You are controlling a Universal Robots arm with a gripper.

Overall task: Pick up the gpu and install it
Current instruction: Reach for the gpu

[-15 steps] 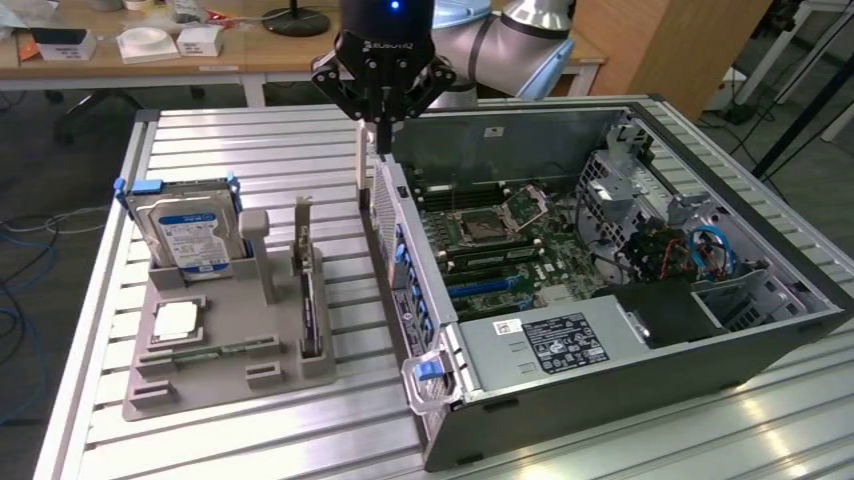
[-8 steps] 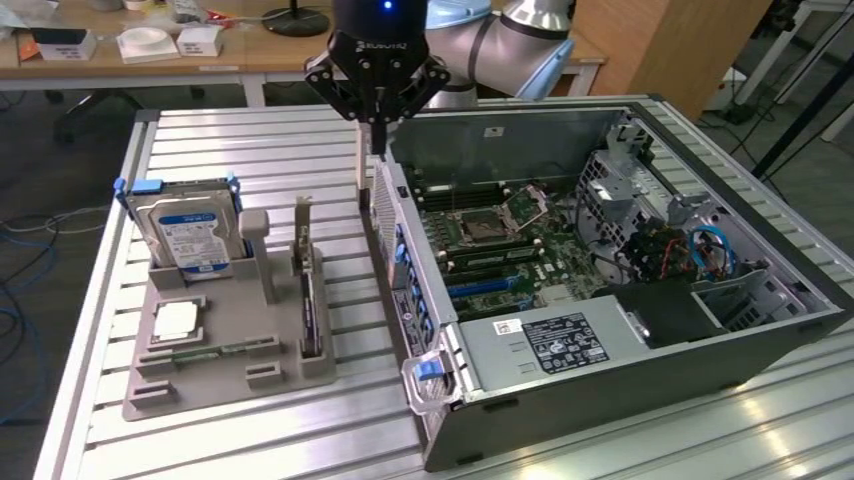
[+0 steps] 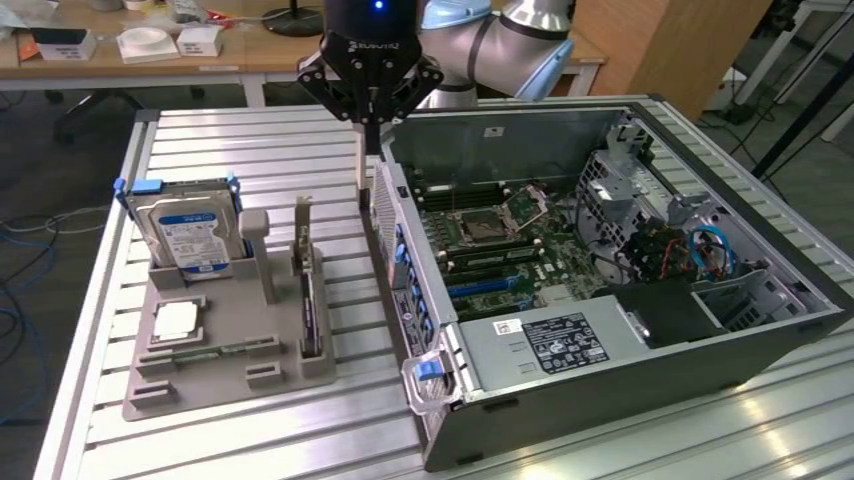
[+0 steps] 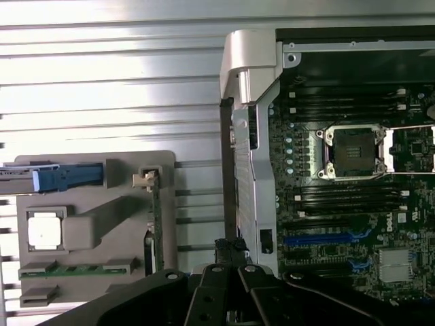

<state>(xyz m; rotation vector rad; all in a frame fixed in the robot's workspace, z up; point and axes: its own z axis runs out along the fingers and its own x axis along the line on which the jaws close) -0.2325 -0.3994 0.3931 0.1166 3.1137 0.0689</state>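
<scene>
On the surface (image 3: pixel 200 140), the grey holder (image 3: pixel 227 340) carries the gpu (image 3: pixel 310 300) on edge, its long axis parallel to the open case's (image 3: pixel 694 340) wall. The gripper (image 3: pixel 370 122) – closed, holding nothing – hangs just toward the exterior view's right of it, above that wall.

The table (image 3: pixel 267 440) under the pincer (image 3: pixel 366 130) is shiny ribbed metal, and the pincer is smooth black. Just beside it the computer case (image 3: pixel 521 145) is dull grey metal with a clear plastic latch (image 3: pixel 430 385). A bit further off, a matt grey plastic holder (image 3: pixel 234 325) carries a shiny silver hard drive (image 3: pixel 194 235) and the dark, dull gpu (image 3: pixel 310 310) with its bright metal bracket (image 3: pixel 303 222).
</scene>
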